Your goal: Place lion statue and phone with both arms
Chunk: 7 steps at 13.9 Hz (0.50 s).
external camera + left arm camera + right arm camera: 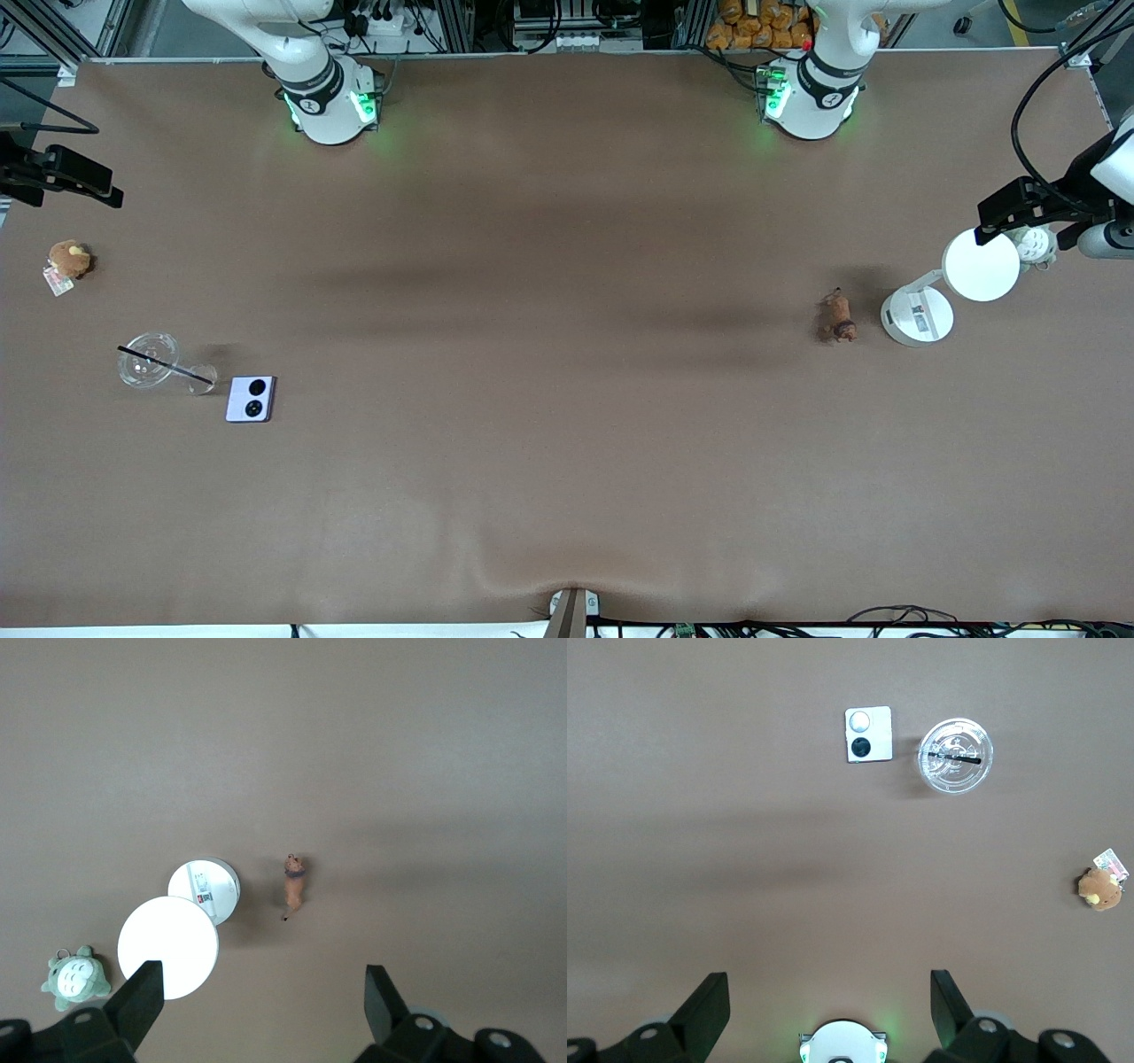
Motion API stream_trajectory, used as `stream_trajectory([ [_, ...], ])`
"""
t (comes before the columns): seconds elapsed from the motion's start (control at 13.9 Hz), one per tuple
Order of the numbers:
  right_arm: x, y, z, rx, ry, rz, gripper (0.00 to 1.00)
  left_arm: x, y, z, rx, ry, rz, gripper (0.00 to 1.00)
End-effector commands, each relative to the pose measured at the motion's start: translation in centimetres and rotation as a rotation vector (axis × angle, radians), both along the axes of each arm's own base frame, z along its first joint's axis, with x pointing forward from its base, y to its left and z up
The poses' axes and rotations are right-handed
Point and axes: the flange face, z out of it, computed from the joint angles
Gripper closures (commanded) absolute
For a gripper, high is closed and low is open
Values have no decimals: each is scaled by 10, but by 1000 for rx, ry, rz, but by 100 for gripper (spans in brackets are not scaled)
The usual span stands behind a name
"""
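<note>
The lion statue point(837, 319), a tiny brown-orange figurine, lies on the table toward the left arm's end; it also shows in the left wrist view point(293, 883). The phone point(251, 399), pale lavender with two black circles, lies flat toward the right arm's end, beside a clear cup; it also shows in the right wrist view point(868, 734). My left gripper point(1005, 213) hangs high over the left arm's end of the table, open and empty point(264, 992). My right gripper point(84, 182) hangs high over the right arm's end, open and empty point(830, 1001).
A white round lamp point(981, 265) on a white base point(917, 315) stands beside the lion. A small green-white plush point(1035, 245) lies by the lamp. A clear cup with a black straw point(151, 359) lies beside the phone. A brown plush with a tag point(69, 260) lies farther off.
</note>
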Motion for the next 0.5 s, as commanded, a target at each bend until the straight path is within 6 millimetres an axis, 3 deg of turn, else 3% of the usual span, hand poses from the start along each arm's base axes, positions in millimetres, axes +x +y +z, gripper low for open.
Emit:
stream_trajectory([
  [0.0, 1, 3, 4, 4, -5, -6, 0, 1, 2, 0, 6, 13, -7, 0],
  [0.43, 5, -5, 4, 57, -38, -25, 0, 2, 0, -2, 5, 18, -7, 0],
])
